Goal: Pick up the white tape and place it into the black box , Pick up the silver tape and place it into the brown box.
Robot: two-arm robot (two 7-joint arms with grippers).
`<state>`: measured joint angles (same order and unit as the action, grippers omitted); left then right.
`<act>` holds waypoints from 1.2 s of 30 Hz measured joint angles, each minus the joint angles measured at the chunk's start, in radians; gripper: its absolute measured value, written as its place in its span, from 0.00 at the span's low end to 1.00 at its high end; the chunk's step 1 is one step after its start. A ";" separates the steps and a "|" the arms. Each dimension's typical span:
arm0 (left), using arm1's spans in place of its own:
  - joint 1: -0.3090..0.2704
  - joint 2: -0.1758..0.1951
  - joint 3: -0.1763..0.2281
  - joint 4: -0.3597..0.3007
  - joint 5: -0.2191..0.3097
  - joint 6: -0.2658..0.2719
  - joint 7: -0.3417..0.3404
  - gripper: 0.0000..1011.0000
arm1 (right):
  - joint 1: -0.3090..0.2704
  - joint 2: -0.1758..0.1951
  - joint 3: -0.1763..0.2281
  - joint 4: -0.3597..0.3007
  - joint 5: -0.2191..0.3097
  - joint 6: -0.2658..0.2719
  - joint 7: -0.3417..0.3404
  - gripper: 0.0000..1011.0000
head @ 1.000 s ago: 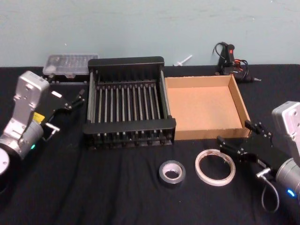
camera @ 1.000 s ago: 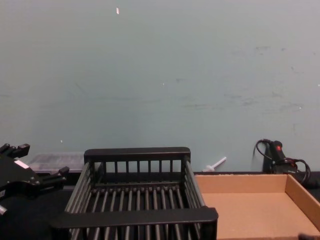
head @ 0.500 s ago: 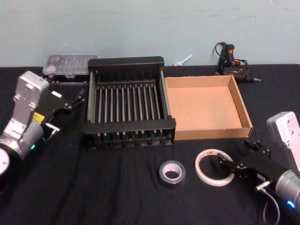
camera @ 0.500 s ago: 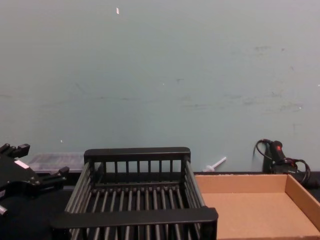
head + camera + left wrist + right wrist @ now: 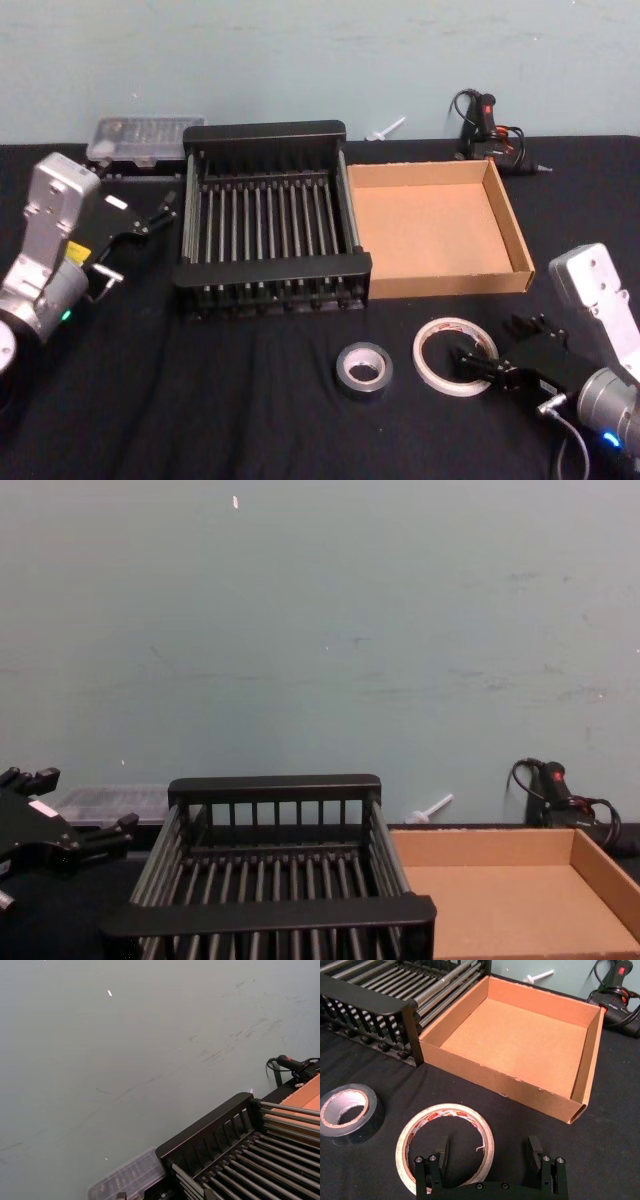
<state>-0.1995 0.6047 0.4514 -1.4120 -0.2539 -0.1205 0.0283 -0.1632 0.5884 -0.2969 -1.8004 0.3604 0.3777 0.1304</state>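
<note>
Your right claw (image 5: 490,1152), fingers apart, straddles the rim of the red-printed white tape roll (image 5: 445,1142) on the bench; next, clamp it and carry it to the black slatted crate (image 5: 270,225).

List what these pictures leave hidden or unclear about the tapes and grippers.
- White tape: in the right wrist view, its near edge is covered by the right gripper, whose open fingers straddle the rim.
- Its red print: too small to read.
- Silver tape: cut off by that view's edge.
- Left gripper: its fingertips blend into the black cloth in the head view.
</note>
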 joint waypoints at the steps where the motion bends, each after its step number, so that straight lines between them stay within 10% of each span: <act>1: 0.000 0.000 0.000 0.000 0.000 0.000 0.000 0.99 | 0.001 -0.002 0.000 0.002 -0.001 0.002 0.001 0.99; 36: 0.000 0.000 0.000 0.000 0.000 0.000 0.000 0.99 | 0.006 -0.048 0.023 0.031 -0.044 0.028 0.043 0.99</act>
<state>-0.1995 0.6047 0.4514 -1.4120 -0.2539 -0.1205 0.0283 -0.1577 0.5400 -0.2743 -1.7697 0.3162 0.4054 0.1738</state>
